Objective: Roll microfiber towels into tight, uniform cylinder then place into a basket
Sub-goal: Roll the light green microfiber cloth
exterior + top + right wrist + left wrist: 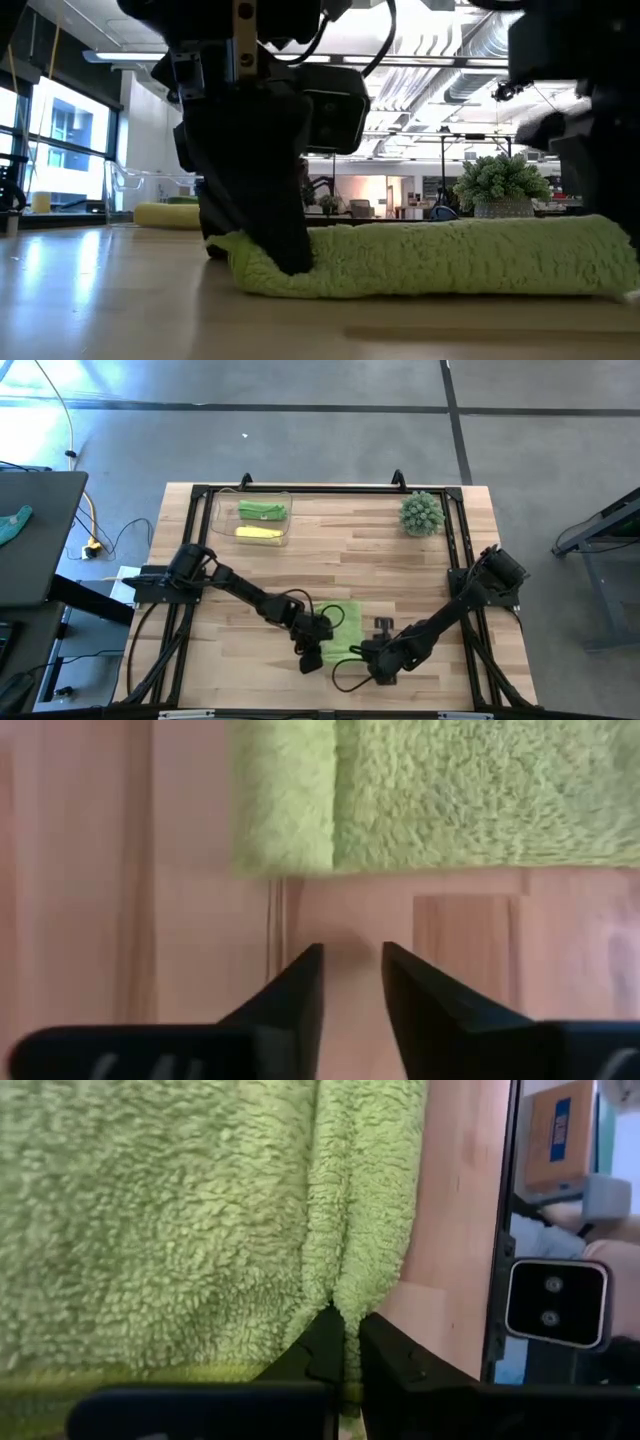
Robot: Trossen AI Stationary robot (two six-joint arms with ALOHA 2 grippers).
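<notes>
With the left gripper (345,1345) pinching the fluffy light green microfiber towel's (343,628) folded edge and the right gripper (352,975) parted narrowly, empty, at its 4 o'clock, the roll should start tight and even.

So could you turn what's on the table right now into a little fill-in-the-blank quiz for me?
1. The left claw is pinching the edge of a light ____ towel.
2. The right claw is open and holds ____.
3. The clear basket already contains ____ rolled towels.
4. The spiky plant stands near the table's far ____ corner.

Missing words: green; nothing; two; right
</notes>
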